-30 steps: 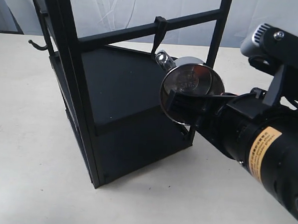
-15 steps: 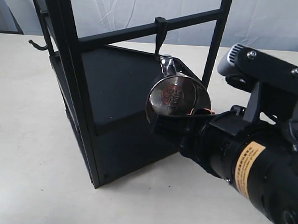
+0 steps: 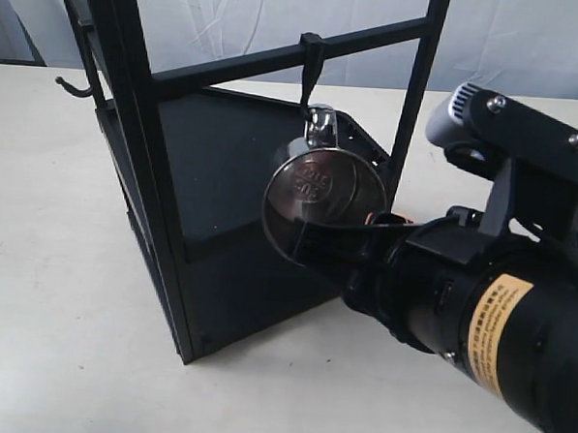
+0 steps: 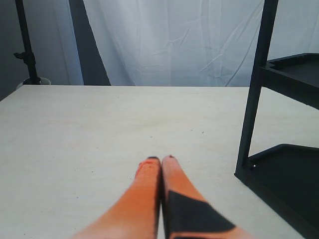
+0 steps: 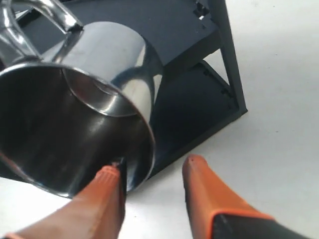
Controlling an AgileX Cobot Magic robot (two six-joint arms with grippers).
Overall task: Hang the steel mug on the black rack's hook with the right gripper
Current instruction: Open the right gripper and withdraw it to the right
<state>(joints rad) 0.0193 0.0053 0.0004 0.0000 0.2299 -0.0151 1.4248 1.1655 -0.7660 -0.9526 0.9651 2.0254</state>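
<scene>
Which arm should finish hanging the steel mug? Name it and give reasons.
Right. The right gripper is at the steel mug, whose handle sits by the hook. The left gripper is shut, well above the table, away from the mug.

Cream table, one rack
The pale tabletop [image 3: 64, 263] carries the black rack [image 3: 163, 220], its base sitting flat on the surface toward the far side.
</scene>
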